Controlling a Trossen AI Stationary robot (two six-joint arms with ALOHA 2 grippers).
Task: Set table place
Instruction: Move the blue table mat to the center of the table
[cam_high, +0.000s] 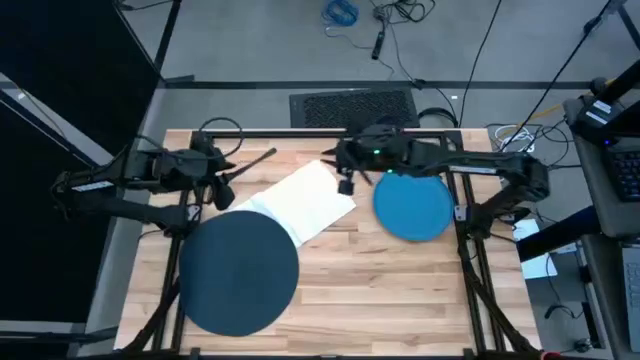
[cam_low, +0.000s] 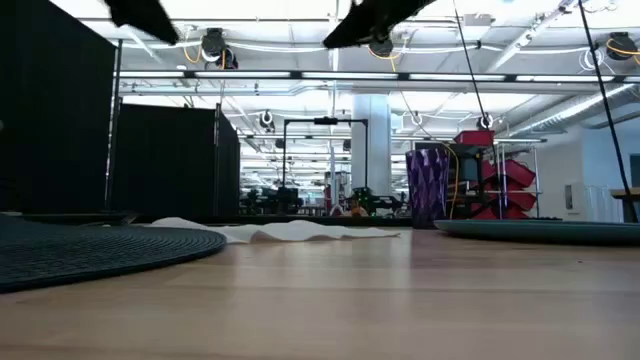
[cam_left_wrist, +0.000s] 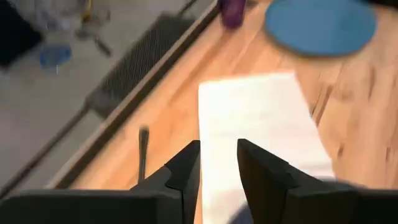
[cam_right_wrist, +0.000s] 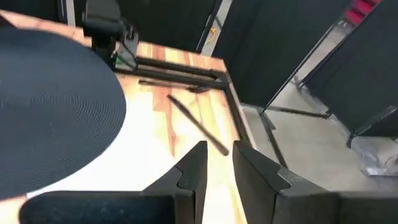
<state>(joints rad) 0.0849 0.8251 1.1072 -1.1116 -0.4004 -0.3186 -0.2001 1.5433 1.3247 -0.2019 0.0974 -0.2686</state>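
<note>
Pale wooden planks of the bench (cam_high: 400, 290) are carrying a place setting that is looking only partly arranged. One large dark navy disc (cam_high: 238, 272) is lying at the near left, one white napkin (cam_high: 305, 200) is spreading just beside it with a corner touching or slipping under the disc's edge, and one bright blue plate (cam_high: 412, 207) is sitting apart to the right rather than on the disc. One purple cup (cam_low: 428, 187) is standing at the far side near the plate. One slim dark utensil (cam_high: 252, 166) is lying slanted near the far left corner; I cannot tell whether it is the fork, knife or spoon, and only one of the other two pieces is showing, along the frame bar.

Judging from this, the plate is waiting to go onto the disc, and the cutlery and cup are waiting to be placed around it, so most of the work is remaining.

Both arms are hovering above the far half of the bench. The left pincer (cam_left_wrist: 217, 163) is hanging over the napkin's left end, its fingers narrowly parted and holding nothing. The right pincer (cam_right_wrist: 219, 163) is hanging above the napkin's far right edge, likewise narrowly parted and empty.
</note>
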